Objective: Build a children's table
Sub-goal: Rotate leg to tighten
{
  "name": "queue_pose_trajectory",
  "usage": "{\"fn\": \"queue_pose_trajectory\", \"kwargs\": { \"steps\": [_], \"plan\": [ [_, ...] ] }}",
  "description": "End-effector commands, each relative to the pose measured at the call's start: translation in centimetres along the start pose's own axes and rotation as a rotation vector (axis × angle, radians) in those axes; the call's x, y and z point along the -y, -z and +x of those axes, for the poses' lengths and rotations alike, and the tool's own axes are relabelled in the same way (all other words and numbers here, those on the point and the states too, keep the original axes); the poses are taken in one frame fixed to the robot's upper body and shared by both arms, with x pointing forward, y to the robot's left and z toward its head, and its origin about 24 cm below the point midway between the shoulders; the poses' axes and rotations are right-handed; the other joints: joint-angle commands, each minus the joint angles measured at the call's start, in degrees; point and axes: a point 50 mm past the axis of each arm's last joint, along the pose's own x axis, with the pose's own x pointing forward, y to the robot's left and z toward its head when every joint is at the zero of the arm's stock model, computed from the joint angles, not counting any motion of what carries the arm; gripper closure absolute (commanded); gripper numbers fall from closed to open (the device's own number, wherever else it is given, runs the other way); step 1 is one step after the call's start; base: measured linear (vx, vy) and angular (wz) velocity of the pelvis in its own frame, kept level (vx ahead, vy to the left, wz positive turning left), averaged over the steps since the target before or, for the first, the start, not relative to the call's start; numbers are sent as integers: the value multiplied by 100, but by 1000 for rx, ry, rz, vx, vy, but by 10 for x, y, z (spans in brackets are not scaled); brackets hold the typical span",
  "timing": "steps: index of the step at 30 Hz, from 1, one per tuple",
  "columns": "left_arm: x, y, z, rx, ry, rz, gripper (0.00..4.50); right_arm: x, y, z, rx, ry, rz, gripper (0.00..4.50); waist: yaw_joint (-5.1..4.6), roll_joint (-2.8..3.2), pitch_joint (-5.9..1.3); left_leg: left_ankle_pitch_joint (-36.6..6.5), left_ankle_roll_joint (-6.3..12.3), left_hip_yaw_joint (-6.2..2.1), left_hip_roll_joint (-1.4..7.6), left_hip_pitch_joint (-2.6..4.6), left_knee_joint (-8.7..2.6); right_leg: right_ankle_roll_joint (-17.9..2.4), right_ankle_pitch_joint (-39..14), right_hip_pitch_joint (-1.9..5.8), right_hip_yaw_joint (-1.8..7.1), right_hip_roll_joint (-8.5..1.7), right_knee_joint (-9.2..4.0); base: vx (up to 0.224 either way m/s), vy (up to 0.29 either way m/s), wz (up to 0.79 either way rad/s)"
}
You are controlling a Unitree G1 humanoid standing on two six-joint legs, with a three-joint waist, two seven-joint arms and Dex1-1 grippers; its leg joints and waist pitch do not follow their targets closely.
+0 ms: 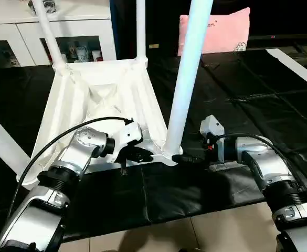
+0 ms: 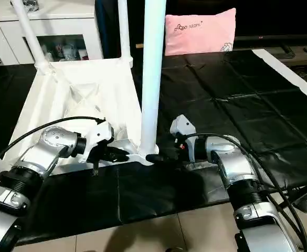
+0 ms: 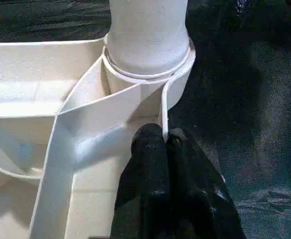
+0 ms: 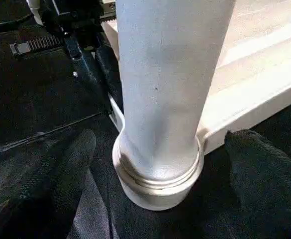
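White plastic rectangular tabletop point(image 1: 98, 102) lying upside down, ribbed underside up, in the left-centre of the frame on a black sheet point(image 1: 195, 194) spread over a work table. Three long white tapered tube legs seated in round corner sockets: near-right leg point(image 1: 187, 73) rising through the top centre, two far legs point(image 1: 48, 34) point(image 1: 140, 29) at the upper left. A fourth white tube point(image 1: 1, 139) slanting at the left edge, near the near-left corner; seating there hidden behind the arm, so cannot tell. Judged three-quarters done or more, with that corner to confirm and the table to be turned upright. Left pincer point(image 3: 165, 144) clenched, fingertips against the tabletop's rim just beside the near-right socket point(image 3: 147, 74). Right pincer point(image 4: 157, 164) released, wide, fingers either side of that leg's base, not gripping. Beyond, white glass-door cabinet point(image 1: 64, 31) upper left, pink pillow point(image 1: 221, 31) upper right.
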Motion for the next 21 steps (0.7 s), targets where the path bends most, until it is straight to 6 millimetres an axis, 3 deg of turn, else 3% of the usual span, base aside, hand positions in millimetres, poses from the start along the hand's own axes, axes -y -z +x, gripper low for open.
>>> {"fn": "queue_pose_trajectory", "kwargs": {
  "steps": [1, 2, 7, 11, 18, 19, 21],
  "plan": [
    [3, -6, 4, 1, 67, 53, 450, 2, -4, -3, -10, -17, -22, 6, -18, -16, -398, -526, 538, 225, -65, -122, -363, -1350, -1052, 469, 253, -133, -310, 0, 0, 0],
    [9, -4, 4, -21, 142, 83, 450, -2, -4, 3, -24, -89, -48, 6, -7, -95, -411, -508, 579, 223, -67, -135, -357, -1348, -1096, 479, 245, -142, -281, 0, 0, 0],
    [18, 0, 3, -59, 253, 121, 450, -8, -5, 12, -46, -196, -84, 6, 12, -43, -385, -545, 585, 240, -18, -97, -366, -1440, -1037, 427, 266, -149, -286, 0, 0, 0],
    [18, 1, 2, -62, 253, 119, 450, -9, -5, 12, -44, -200, -81, 6, 98, -46, -380, -621, 487, 241, -17, -77, -383, -1401, -1101, 438, 276, -152, -277, 0, 0, 0],
    [18, 1, 1, -62, 268, 120, 450, -10, -5, 12, -23, -248, -57, 6, 99, -54, -395, -554, 504, 245, -36, -98, -366, -1355, -1077, 453, 275, -146, -273, 0, 0, 0],
    [18, 1, 1, -62, 268, 120, 450, -10, -5, 12, -22, -250, -56, 33, 98, -52, -392, -536, 513, 243, -33, -100, -367, -1365, -1053, 450, 274, -144, -270, 0, 0, 0],
    [18, 1, 0, -64, 268, 120, 450, -12, -6, 11, -8, -274, -34, 41, 100, -44, -396, -513, 523, 242, -33, -97, -364, -1391, -989, 452, 273, -140, -265, 0, 0, 0]
  ]
}}
